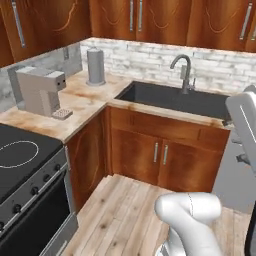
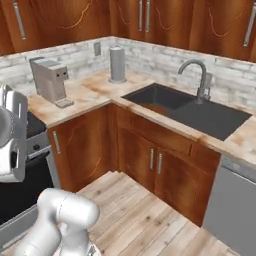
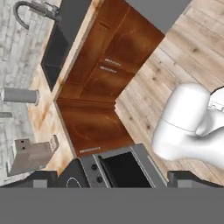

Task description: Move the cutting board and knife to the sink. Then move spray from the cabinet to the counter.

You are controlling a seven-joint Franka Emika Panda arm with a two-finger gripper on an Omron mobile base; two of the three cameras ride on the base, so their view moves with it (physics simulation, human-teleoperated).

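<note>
Zero task items near the wide-open claw; sink at 11 o'clock, blind reach risks clipping the faucet

The robot arm is showing a smooth, glossy white shell with rounded, tube-like segments. A thin dark seam line is running over the curved joint cover. The upper link is looking like a white rounded block with grey shading and a dark slot. Two small dark finger tips are appearing blocky.
</note>
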